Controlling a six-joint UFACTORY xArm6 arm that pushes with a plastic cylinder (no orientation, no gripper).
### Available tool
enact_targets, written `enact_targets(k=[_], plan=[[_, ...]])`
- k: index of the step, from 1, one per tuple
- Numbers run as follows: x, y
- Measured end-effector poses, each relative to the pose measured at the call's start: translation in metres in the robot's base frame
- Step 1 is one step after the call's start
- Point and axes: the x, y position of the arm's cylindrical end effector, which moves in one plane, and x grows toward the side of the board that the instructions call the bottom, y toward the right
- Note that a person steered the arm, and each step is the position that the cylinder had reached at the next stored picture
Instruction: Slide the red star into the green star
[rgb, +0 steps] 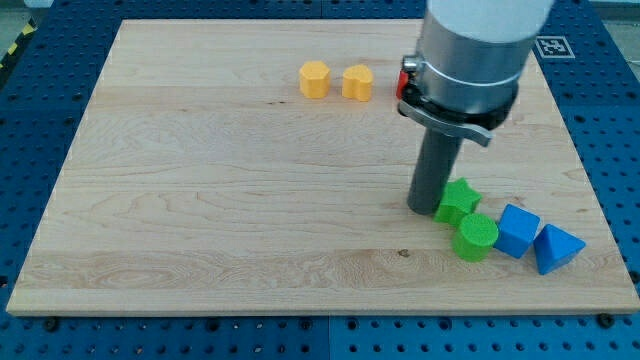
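Observation:
The green star (458, 200) lies at the lower right of the wooden board (200, 200). My tip (423, 209) rests on the board just left of the green star, touching or nearly touching it. Only a small red sliver (406, 78) shows at the arm's left edge near the view's top; its shape is hidden by the arm, so I cannot tell if it is the red star.
A green cylinder (477, 237) sits just below the green star. A blue cube (517, 230) and a blue triangular block (555, 248) lie to its right. Two yellow blocks (314, 79) (357, 82) sit near the view's top centre.

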Motion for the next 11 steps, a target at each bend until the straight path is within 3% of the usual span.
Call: enact_targets(k=[1,2,4,5,6,7,9,11], plan=[[0.007,0.032],[-0.007,0.027],[-0.077,-0.106],[-0.127,-0.175],[-0.194,-0.2],[-0.235,-0.151],[-0.237,-0.015],[-0.235,0.04]])
